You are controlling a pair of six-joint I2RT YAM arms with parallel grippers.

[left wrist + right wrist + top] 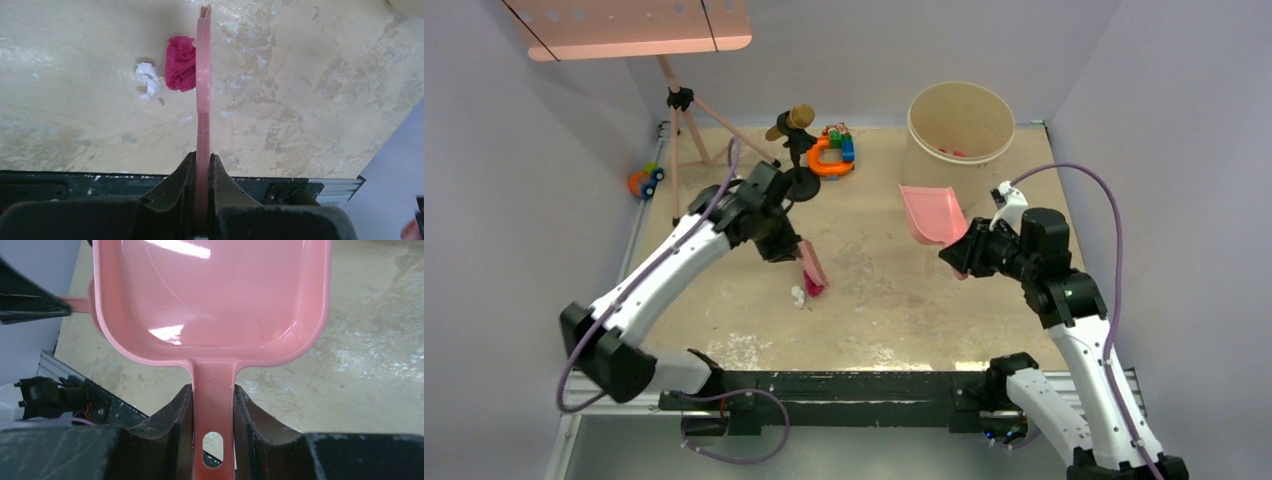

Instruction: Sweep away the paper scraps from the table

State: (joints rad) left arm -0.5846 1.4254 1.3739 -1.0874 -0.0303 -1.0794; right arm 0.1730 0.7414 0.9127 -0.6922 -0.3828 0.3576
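We count two scraps on the table (310, 90): one red wad (181, 63) and one white wad (147, 79), close together, with the red one just beside the brush (203, 85). Our left end effector (202, 170) is clamped on that one brush. The right end effector (213, 400) is clamped on the handle of the one dustpan (210, 295). One bucket (961, 125) stands at the back, with some red bits inside that are too small to count.

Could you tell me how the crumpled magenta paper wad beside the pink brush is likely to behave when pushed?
The magenta paper wad looks loosely crumpled, so it is probably very light and soft; it should slide readily on the flat table. Its lumpy shape may make it tumble rather than roll straight.
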